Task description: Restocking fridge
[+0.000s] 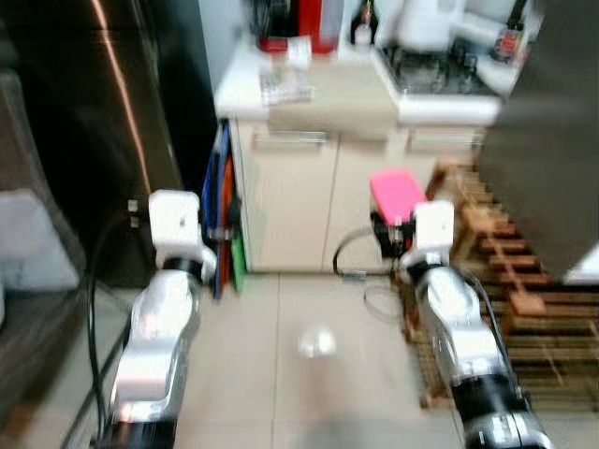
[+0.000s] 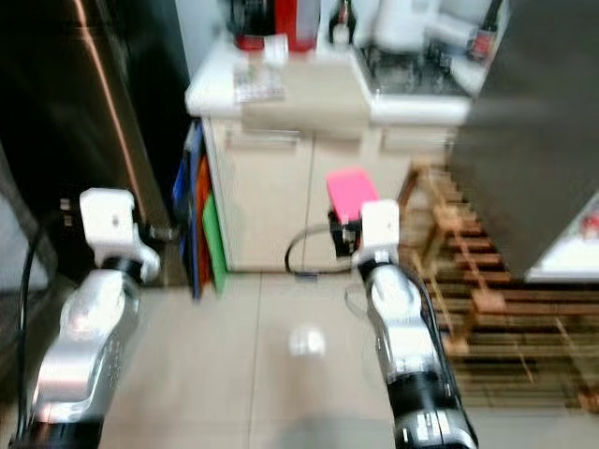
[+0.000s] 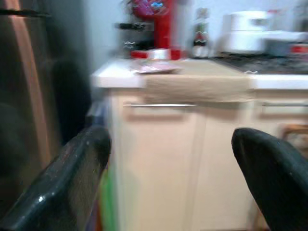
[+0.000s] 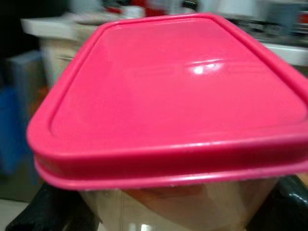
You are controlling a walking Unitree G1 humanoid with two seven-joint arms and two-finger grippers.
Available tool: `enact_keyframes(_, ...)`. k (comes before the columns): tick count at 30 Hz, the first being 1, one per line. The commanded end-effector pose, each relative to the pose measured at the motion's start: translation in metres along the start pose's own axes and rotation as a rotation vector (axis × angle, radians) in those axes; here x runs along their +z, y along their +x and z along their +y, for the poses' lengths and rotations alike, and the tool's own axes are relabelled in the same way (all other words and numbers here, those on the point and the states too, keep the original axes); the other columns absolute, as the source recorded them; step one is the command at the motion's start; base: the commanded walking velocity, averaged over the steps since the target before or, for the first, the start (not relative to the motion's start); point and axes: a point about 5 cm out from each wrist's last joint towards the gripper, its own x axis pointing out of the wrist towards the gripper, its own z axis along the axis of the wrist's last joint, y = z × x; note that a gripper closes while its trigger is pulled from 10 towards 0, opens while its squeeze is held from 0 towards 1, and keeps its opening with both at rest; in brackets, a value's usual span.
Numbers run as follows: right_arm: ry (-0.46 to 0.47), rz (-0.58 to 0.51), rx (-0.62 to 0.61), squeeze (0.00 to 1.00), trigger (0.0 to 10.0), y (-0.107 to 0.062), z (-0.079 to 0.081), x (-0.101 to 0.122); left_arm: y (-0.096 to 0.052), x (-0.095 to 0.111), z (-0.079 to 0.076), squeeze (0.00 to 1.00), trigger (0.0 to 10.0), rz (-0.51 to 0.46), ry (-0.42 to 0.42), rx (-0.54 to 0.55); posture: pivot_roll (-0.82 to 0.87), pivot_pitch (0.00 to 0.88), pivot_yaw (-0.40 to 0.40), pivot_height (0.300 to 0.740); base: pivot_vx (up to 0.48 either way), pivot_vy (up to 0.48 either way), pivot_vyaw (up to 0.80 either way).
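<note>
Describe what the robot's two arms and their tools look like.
Both arms are glossy silver tubes with black cuffs near the body. Each wrist carries a white boxy block. A black cable runs along the left arm, and a looped cable hangs by the right arm. The left tool has two thick, rounded black fingers.

pink lid [image 4: 178, 91], red appliance [image 3: 161, 24].

Head views are blurred. The fridge [image 1: 94, 122] is cut off at left; far countertop items [image 1: 374, 28] are smeared but can still be identified.
</note>
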Motion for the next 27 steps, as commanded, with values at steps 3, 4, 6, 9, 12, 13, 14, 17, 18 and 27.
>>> enact_keyframes(3, -0.005, -0.023, -0.007, 0.0, 0.0, 0.0007, -0.0003, 0.0039, 0.0006, 0.0025, 0.0003, 0.0, 10.0, -0.006, 0.008, -0.011, -0.09, 0.0, 0.019, 0.74, 0.0, -0.48, 0.0)
enact_keyframes(4, -0.005, -0.022, -0.009, 0.0, 0.0, 0.0009, -0.0006, 0.0039, 0.001, 0.0027, 0.0007, 0.0, 10.0, -0.007, 0.009, -0.011, -0.09, 0.0, 0.019, 0.74, 0.0, -0.48, 0.0)
enact_keyframes(6, -0.011, -0.026, -0.011, 0.0, 0.0, 0.0013, -0.0007, 0.0045, 0.0014, 0.003, 0.0011, 0.0, 10.0, -0.007, 0.009, -0.011, -0.09, 0.0, 0.02, 0.74, 0.0, -0.48, 0.0)
enact_keyframes(9, -0.039, -0.046, -0.001, 0.0, 0.0, 0.0016, 0.0008, 0.0071, 0.003, 0.0038, 0.0012, 0.0, 10.0, -0.01, 0.012, -0.011, -0.09, 0.0, 0.02, 0.74, 0.0, -0.48, 0.0)
enact_keyframes(12, -0.037, -0.046, -0.006, 0.0, 0.0, 0.0014, 0.0003, 0.0071, 0.0048, 0.0047, 0.001, 0.0, 10.0, -0.014, 0.017, -0.013, -0.09, 0.0, 0.02, 0.74, 0.0, -0.48, 0.0)
enact_keyframes(13, -0.037, -0.045, -0.009, 0.0, 0.0, 0.0014, -0.0001, 0.0068, 0.0055, 0.0048, 0.0014, 0.0, 10.0, -0.015, 0.019, -0.013, -0.09, 0.0, 0.02, 0.74, 0.0, -0.48, 0.0)
enact_keyframes(14, -0.037, -0.045, -0.011, 0.0, 0.0, 0.0013, -0.0004, 0.0066, 0.0059, 0.0049, 0.0017, 0.0, 10.0, -0.015, 0.019, -0.012, -0.09, 0.0, 0.02, 0.74, 0.0, -0.48, 0.0)
enact_keyframes(17, -0.035, -0.043, -0.018, 0.0, 0.0, 0.0011, -0.0014, 0.0059, 0.0068, 0.0052, 0.0026, 0.0, 10.0, -0.016, 0.022, -0.011, -0.09, 0.0, 0.022, 0.74, 0.0, -0.48, 0.0)
enact_keyframes(18, -0.035, -0.043, -0.019, 0.0, 0.0, 0.0011, -0.0015, 0.0059, 0.007, 0.0053, 0.0027, 0.0, 10.0, -0.017, 0.024, -0.011, -0.09, 0.0, 0.022, 0.74, 0.0, -0.48, 0.0)
enact_keyframes(27, -0.034, -0.046, -0.046, 0.0, 0.0, 0.0007, -0.0048, 0.0051, 0.0099, 0.0041, 0.0031, 0.0, 10.0, -0.014, 0.026, -0.009, -0.09, 0.0, 0.022, 0.74, 0.0, -0.48, 0.0)
